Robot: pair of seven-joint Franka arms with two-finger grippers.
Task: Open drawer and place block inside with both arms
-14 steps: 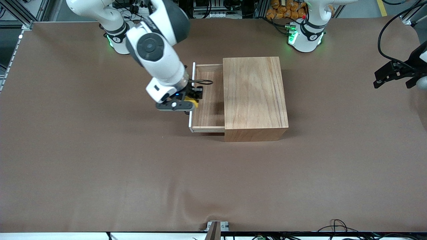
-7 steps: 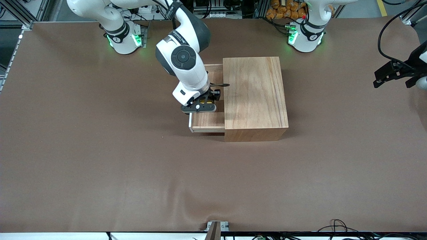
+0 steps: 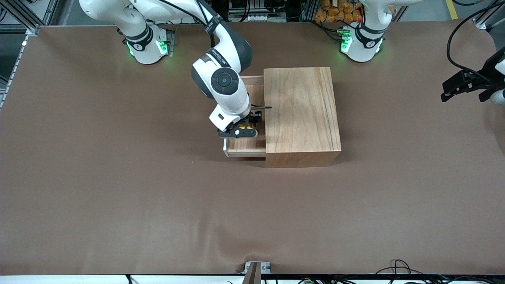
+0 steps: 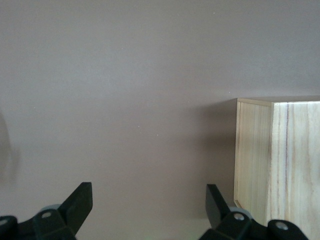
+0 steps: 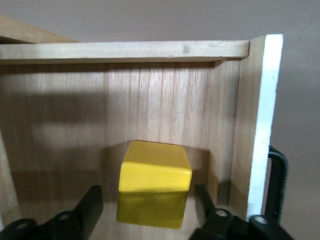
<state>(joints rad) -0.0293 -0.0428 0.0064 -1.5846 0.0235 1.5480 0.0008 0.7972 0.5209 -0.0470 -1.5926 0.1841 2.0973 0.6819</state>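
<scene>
With the block [image 5: 154, 183] lying on the open drawer [image 5: 150, 105] floor between the right gripper [image 5: 149, 212]'s parted fingers, lift straight up; the left gripper [image 4: 148, 212] waits open, well clear at the table's edge.

A broad brown tabletop [image 3: 118, 189] fills the space, its covering faintly rippled toward the edge nearest the front camera. Directly on it stands one big wooden box [image 3: 302, 114], set closer to the edge where the arms' green-lit bases [image 3: 361, 43] stand, with its drawer [image 3: 244, 148] pulled out toward the right arm's end.
</scene>
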